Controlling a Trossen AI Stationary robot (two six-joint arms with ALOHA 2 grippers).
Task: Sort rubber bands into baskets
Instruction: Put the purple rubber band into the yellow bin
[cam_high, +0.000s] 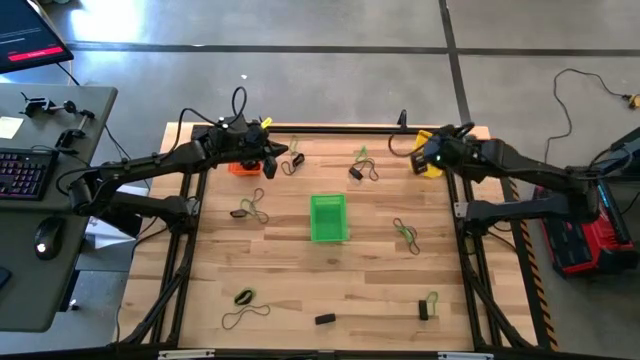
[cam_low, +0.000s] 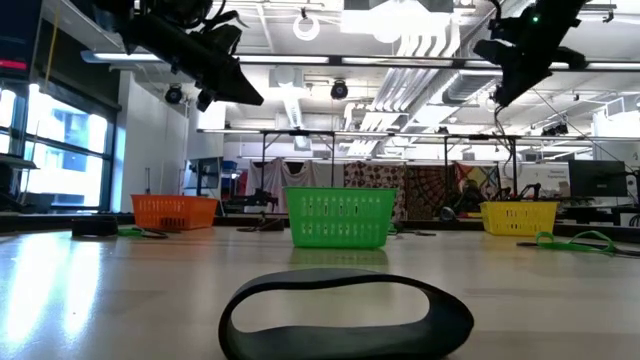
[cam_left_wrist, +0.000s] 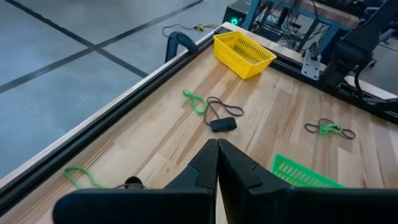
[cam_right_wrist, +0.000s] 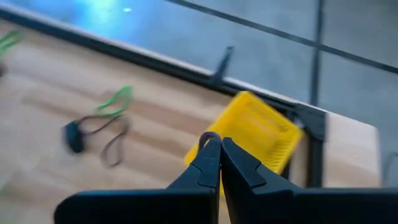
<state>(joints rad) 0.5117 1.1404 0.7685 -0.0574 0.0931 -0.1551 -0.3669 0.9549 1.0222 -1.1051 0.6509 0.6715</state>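
Observation:
The orange basket (cam_high: 243, 166), the green basket (cam_high: 328, 217) and the yellow basket (cam_high: 428, 167) stand on the wooden table. Rubber bands lie scattered on it: green and dark ones near the far edge (cam_high: 364, 168), others at the right (cam_high: 405, 233) and left (cam_high: 250, 207). My left gripper (cam_high: 272, 158) is shut and holds nothing that shows. It hangs above the table beside the orange basket (cam_low: 173, 211). My right gripper (cam_right_wrist: 219, 142) is shut on a thin dark rubber band (cam_right_wrist: 208, 135), above the yellow basket (cam_right_wrist: 261, 134). My right gripper pinches a thin rubber band between its two fingertips. A small arc of the loop (cam_right_wrist: 208, 135) stands out just past the tips. The band is lifted clear, above the yellow basket. The rest of the band is hidden by the fingers.
More bands lie near the table's near edge (cam_high: 244, 300) (cam_high: 428, 305), and a black one (cam_low: 345, 315) lies right before the low camera. A dark bundle with a green band (cam_left_wrist: 219, 115) lies between my grippers. A desk with a keyboard (cam_high: 25, 172) stands left of the table.

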